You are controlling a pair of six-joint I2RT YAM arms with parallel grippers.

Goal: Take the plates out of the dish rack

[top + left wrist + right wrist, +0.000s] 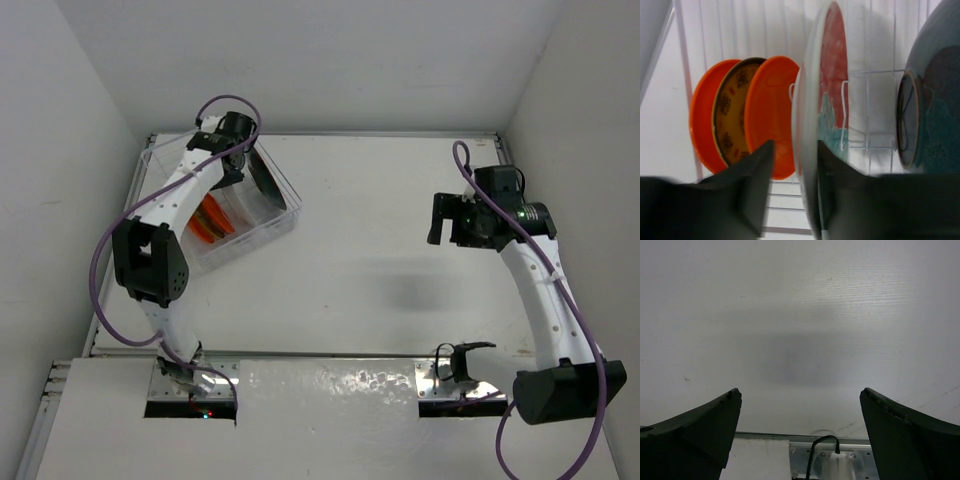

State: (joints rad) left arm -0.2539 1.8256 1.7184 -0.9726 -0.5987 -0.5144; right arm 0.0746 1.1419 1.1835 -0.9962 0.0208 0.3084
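Counter (400, 260): white. Dish rack (282, 222) at its far left corner, plates standing on edge in the slots. My left gripper (795, 145) is closing, astride the rim of the red-and-teal plate (834, 85), with a gap on one side. Orange plates (771, 115) just beyond. My right gripper (801, 390) is spread wide above the counter, well apart from the rack.

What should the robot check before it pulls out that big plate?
1. Are the left fingers on both sides of the big plate? Ok.
2. Are they squeezing it tight? Not ok, a gap shows.
3. Are they clear of the orange plates? Cannot tell.
4. Are the right fingers open, away from the rack? Ok.
5. Is there bare table to put it on? Ok.
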